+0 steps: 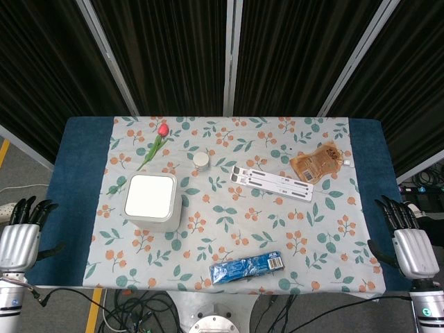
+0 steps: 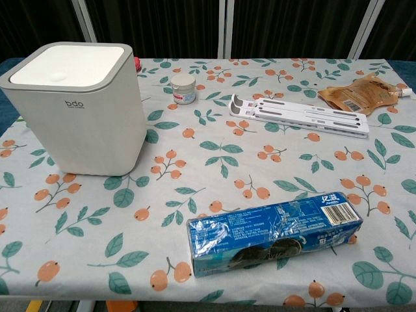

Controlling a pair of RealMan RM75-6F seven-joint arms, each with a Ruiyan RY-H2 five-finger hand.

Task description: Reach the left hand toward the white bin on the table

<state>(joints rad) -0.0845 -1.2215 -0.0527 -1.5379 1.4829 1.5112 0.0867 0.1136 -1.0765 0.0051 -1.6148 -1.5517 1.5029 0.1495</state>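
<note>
The square white plastic bin with the flat lid (image 1: 152,202) stands on the left half of the floral-clothed desk (image 1: 326,236), upright and lidded. The left hand (image 1: 21,239) is held off the desk's left edge, well apart from the bin, its dark fingers spread and nothing gripped; the right hand (image 1: 409,243) hangs likewise off the right edge, fingers apart and empty.

The reach would best be made rightward and a little forward over the blue border, with the fingers kept apart and the bin approached from its near left side. The red tulip with the green stem (image 1: 156,144) lies beyond the bin and need not be crossed.

Both hands are shown only in the head view. In the chest view the bin's front wall, its printed mark and its height are given, and the blue foil biscuit packet (image 2: 273,231) is seen close.
</note>
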